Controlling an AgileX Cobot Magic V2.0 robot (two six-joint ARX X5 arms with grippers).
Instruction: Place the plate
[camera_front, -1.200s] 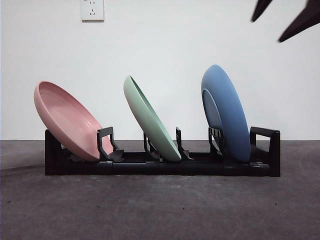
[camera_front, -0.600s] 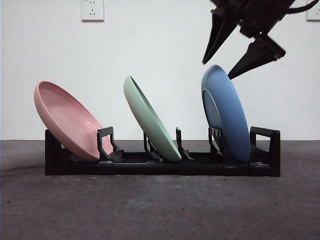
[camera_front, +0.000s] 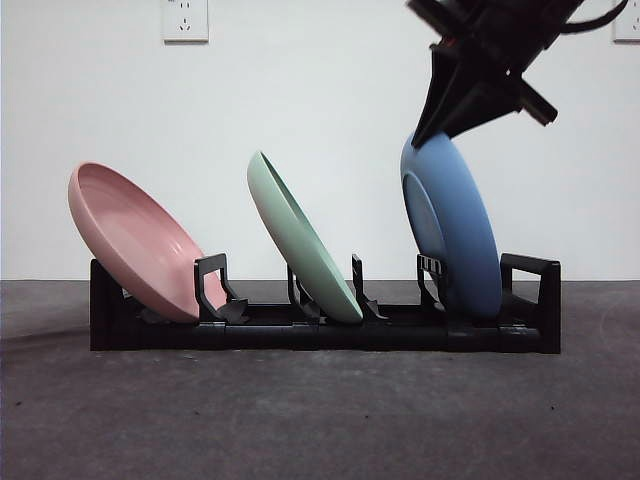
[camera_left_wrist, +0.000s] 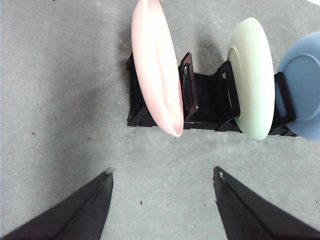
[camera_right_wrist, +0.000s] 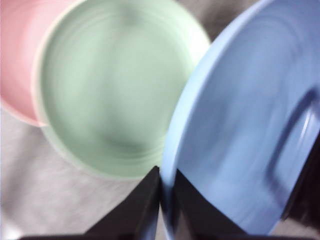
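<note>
There are no words, numbers, labels or signs to read in any of the pictures.
</note>
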